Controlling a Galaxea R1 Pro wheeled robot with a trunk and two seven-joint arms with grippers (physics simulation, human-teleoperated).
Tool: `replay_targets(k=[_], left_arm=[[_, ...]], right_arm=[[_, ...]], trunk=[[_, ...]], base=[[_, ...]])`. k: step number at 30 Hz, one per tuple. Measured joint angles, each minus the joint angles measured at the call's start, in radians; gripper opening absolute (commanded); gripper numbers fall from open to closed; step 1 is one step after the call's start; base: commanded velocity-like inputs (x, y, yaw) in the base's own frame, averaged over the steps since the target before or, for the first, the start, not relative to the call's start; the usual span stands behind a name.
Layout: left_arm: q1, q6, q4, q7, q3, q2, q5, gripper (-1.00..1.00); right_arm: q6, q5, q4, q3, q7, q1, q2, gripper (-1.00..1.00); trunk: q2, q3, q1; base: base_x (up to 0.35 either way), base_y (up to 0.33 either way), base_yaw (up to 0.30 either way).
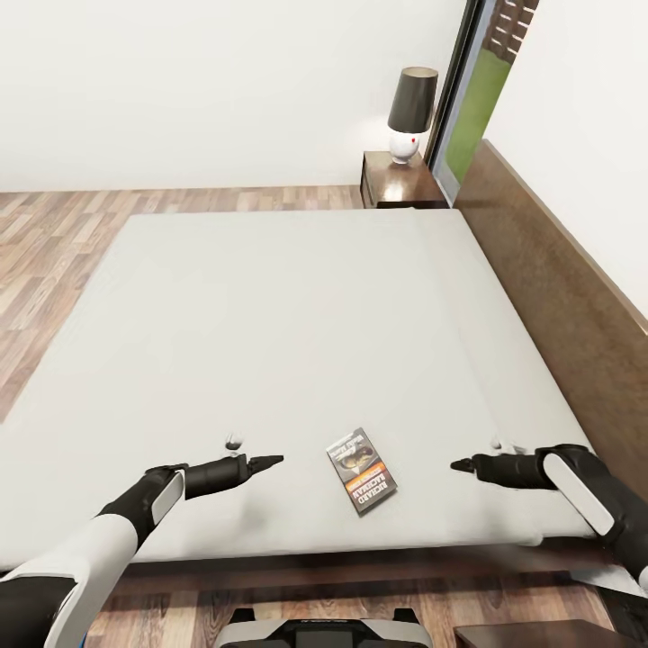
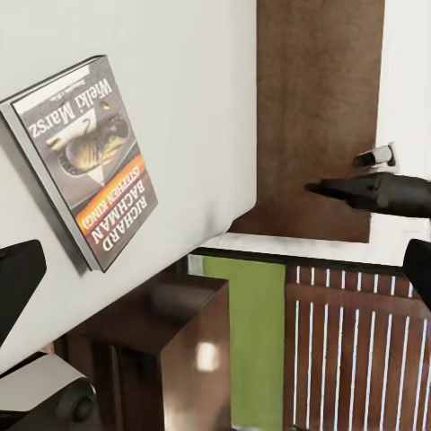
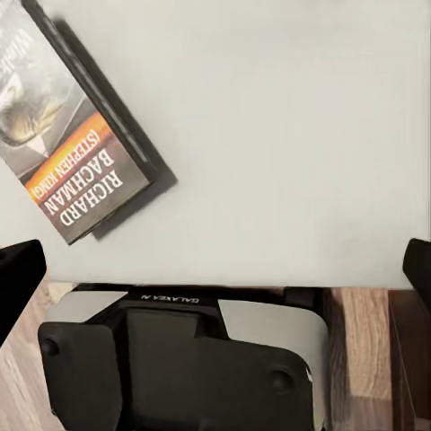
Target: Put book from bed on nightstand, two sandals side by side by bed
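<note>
The small dark-grey paperback book with an orange band (image 1: 361,469) lies flat near the bottom edge of the pale mattress of the dark wooden bed (image 1: 270,324), lower centre of frame. Both arms reach level above the mattress, the left tool (image 1: 270,462) and right tool (image 1: 462,465) flanking the book; how wide either stands I cannot tell. Best slide it over the edge, then pinch the spine.

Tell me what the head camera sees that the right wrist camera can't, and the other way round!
Head view: the lamp on the nightstand, the headboard, the window, and both grippers, left and right, either side of the book.

Right wrist view: the robot's own base below the bed's edge, seen close up, and the author's name on the cover.

Both: the book lying flat on the mattress.
</note>
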State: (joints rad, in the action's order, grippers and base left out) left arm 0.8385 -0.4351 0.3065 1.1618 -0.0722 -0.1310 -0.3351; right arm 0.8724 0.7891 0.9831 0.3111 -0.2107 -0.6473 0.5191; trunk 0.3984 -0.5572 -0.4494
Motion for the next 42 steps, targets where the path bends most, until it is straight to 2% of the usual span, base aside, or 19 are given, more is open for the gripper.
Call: replay_targets(k=[9, 11, 14, 15, 16, 17, 20, 22, 25, 27, 28, 29, 32, 35, 39, 41, 42], left_arm=[[0.000, 0.000, 0.000, 0.000, 0.000, 0.000, 0.000, 1.00], [0.000, 0.000, 0.000, 0.000, 0.000, 0.000, 0.000, 1.00], [0.000, 0.000, 0.000, 0.000, 0.000, 0.000, -0.001, 1.00], [0.000, 0.000, 0.000, 0.000, 0.000, 0.000, -0.001, 1.00], [0.000, 0.000, -0.001, 0.000, 0.000, 0.000, -0.001, 1.00], [0.000, 0.000, -0.001, 0.000, 0.000, 0.000, -0.001, 1.00], [0.000, 0.000, -0.001, 0.000, 0.001, 0.000, -0.001, 1.00], [0.000, 0.000, -0.001, 0.000, 0.001, 0.000, -0.002, 1.00], [0.000, 0.000, -0.001, 0.000, 0.000, 0.000, -0.002, 1.00], [0.000, 0.000, -0.002, -0.001, 0.000, 0.000, -0.002, 1.00], [0.000, 0.000, -0.001, -0.001, 0.000, 0.000, -0.002, 1.00], [0.000, 0.000, -0.002, -0.001, 0.000, 0.000, -0.002, 1.00], [0.000, 0.000, -0.002, -0.001, 0.000, 0.000, -0.002, 1.00], [0.000, 0.000, -0.003, -0.002, 0.000, 0.000, -0.001, 1.00], [0.000, 0.000, -0.003, -0.002, 0.000, 0.000, -0.001, 1.00], [0.000, 0.000, -0.003, -0.002, 0.000, 0.000, -0.001, 1.00], [0.000, 0.000, -0.004, -0.002, 0.000, 0.000, -0.001, 1.00]], right_arm=[[0.020, 0.010, 0.145, -0.011, 0.017, -0.012, 0.001, 1.00], [0.038, 0.011, 0.147, -0.060, 0.016, -0.013, 0.002, 1.00], [0.047, 0.012, 0.099, -0.210, 0.011, -0.014, 0.002, 1.00], [0.048, 0.016, 0.087, -0.233, 0.009, -0.014, 0.002, 1.00], [0.048, 0.026, 0.068, -0.272, 0.008, -0.015, 0.002, 1.00], [0.049, 0.047, 0.052, -0.301, 0.004, -0.015, 0.002, 1.00], [0.047, 0.143, 0.032, -0.339, 0.007, -0.015, 0.002, 1.00], [0.046, 0.163, 0.031, -0.346, 0.017, -0.015, 0.001, 1.00], [0.045, 0.102, 0.030, -0.348, 0.053, -0.015, -0.001, 1.00], [0.042, -0.006, 0.030, -0.345, 0.071, -0.015, -0.002, 1.00], [0.038, -0.136, 0.033, -0.345, 0.077, -0.015, -0.003, 1.00], [0.037, -0.190, 0.033, -0.345, 0.079, -0.015, -0.004, 1.00], [0.033, -0.278, 0.031, -0.344, 0.082, -0.015, -0.009, 1.00], [0.030, -0.308, 0.031, -0.344, 0.098, -0.015, -0.017, 1.00], [0.031, -0.309, 0.030, -0.342, 0.105, -0.015, -0.021, 1.00], [0.035, -0.301, 0.026, -0.342, 0.101, -0.015, -0.022, 1.00], [0.038, -0.246, 0.022, -0.341, 0.097, -0.015, -0.041, 1.00]], trunk=[[0.000, 0.000, 0.000], [0.000, 0.000, 0.000], [0.000, 0.000, 0.000], [0.000, 0.000, 0.000], [0.000, 0.000, 0.000], [0.000, 0.000, 0.000], [0.000, 0.000, 0.000], [0.000, 0.000, 0.000], [0.000, 0.000, 0.000], [0.000, 0.000, 0.000], [0.000, 0.000, 0.000], [0.000, 0.000, 0.000], [0.000, 0.000, 0.000], [0.000, 0.000, 0.000], [0.000, 0.000, 0.000], [0.000, 0.000, 0.000], [0.000, 0.000, 0.000]], base=[[0.000, 0.000, 0.000], [0.000, 0.000, 0.000], [0.000, 0.000, 0.000], [0.000, 0.000, 0.000], [0.000, 0.000, 0.000], [0.000, 0.000, 0.000], [0.000, 0.000, 0.000], [0.000, 0.000, 0.000], [0.000, 0.000, 0.000], [0.000, 0.000, 0.000], [0.000, 0.000, 0.000], [0.000, 0.000, 0.000], [0.000, 0.000, 0.000], [0.000, 0.000, 0.000], [0.000, 0.000, 0.000], [0.000, 0.000, 0.000], [0.000, 0.000, 0.000]])
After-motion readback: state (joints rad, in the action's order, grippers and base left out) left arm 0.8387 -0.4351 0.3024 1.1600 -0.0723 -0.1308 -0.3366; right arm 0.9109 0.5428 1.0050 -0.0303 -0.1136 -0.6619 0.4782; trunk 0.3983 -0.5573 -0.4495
